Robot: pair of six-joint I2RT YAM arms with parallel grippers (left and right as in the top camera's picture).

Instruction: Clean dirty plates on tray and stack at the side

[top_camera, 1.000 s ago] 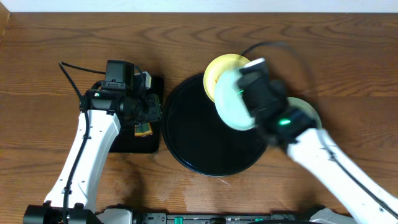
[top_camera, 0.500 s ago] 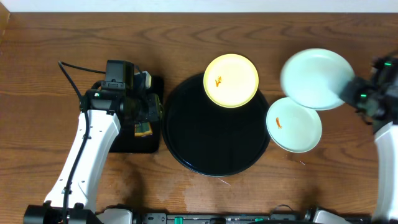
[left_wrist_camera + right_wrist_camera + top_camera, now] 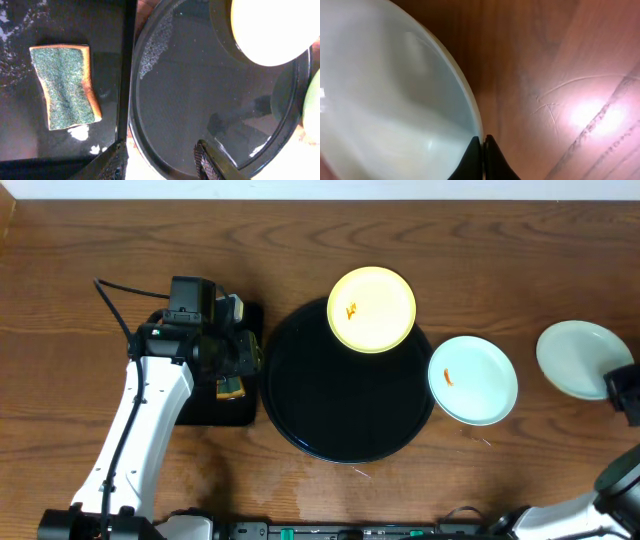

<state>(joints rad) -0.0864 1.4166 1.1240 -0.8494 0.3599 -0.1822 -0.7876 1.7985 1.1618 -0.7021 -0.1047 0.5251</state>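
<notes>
**One gripped, two lying free**

Sees yellow plate [image 3: 372,308] on far rim of tray [image 3: 330,400], smeared mint plate [image 3: 473,379] on table [image 3: 300,240] just right. Pinches second mint plate [image 3: 385,85] by rim with right gripper [image 3: 482,142]. Holds left gripper [image 3: 160,152] part open by small tray [image 3: 20,145] with sponge [image 3: 66,86].

Your left arm [image 3: 150,410] reaches up from the tabletop's [image 3: 300,240] near edge, the left gripper [image 3: 162,165] hanging with fingers [image 3: 207,161] part open; your right gripper [image 3: 481,150], far right, pinches a pale plate [image 3: 385,90] by its rim
</notes>
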